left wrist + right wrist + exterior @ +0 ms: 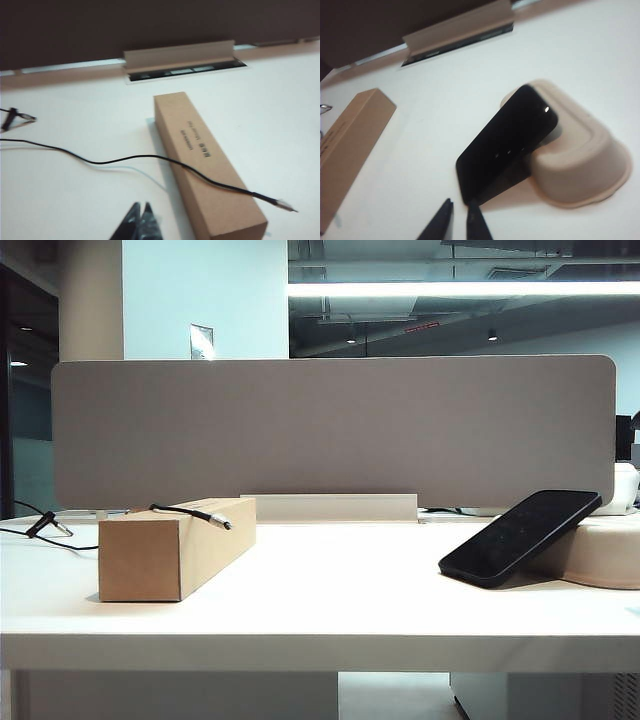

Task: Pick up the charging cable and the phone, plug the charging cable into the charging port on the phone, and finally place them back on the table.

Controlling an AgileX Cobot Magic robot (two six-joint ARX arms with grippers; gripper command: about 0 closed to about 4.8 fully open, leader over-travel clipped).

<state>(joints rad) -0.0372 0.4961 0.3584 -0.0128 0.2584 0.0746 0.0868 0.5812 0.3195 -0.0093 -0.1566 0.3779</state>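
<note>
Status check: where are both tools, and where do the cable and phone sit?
Left tool shut, above cable draped over box. Right tool slightly parted, empty, near phone leaning on tray. Path clear.

An office: a grey fabric divider (333, 430) backs the white bench (320, 610), with a cable-port flap (330, 507) at the divider's foot, and strip lighting (462, 288) and exposed ceiling ducts above it.

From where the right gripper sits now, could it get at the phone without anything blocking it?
Probably yes. The right gripper hangs above the table just short of the phone, whose low end faces it with nothing between. The phone leans on the cream tray, so its raised edges look open to grasp.
</note>
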